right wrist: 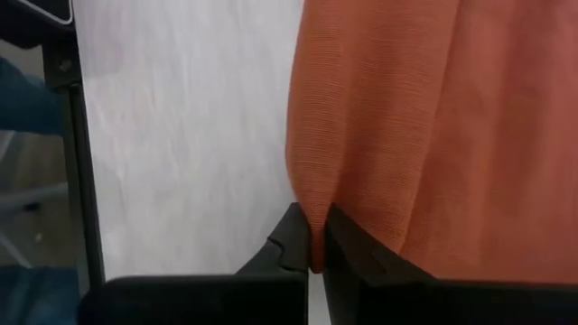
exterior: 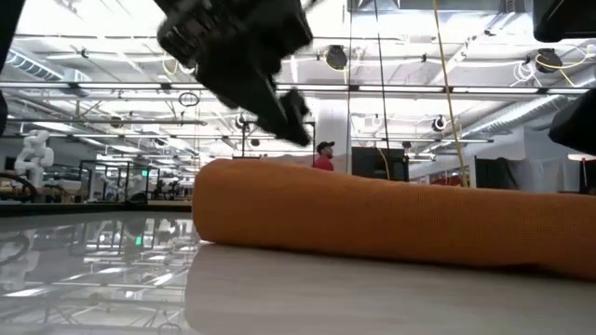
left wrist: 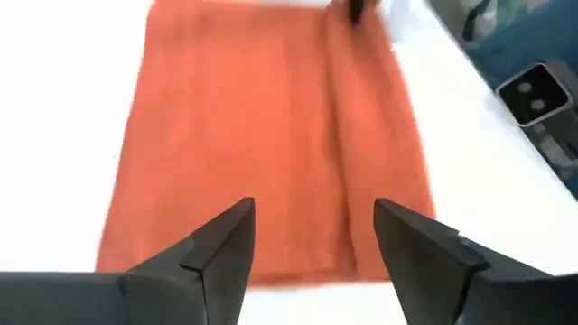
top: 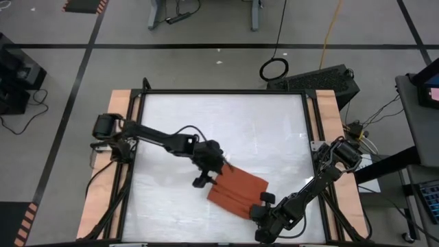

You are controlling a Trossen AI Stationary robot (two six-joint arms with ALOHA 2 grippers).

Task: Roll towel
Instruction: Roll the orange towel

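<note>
Rust-orange towel (top: 236, 193) lies folded on the table (top: 219, 123), soft, light, limp; best taken at an edge. Right gripper (right wrist: 312, 242) pinches its edge; left gripper (left wrist: 312, 236), fingers spread, hovers above the opposite edge.

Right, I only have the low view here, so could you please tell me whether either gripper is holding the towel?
Observer: Yes. The right gripper is shut on the towel, pinching its edge.
Operator: Thank you. And the left one?
Observer: The left gripper is open above the towel's opposite end, holding nothing.
Operator: Where does the towel sit on the table?
Observer: Near the front edge of the table, right of centre, lying at an angle.
</note>
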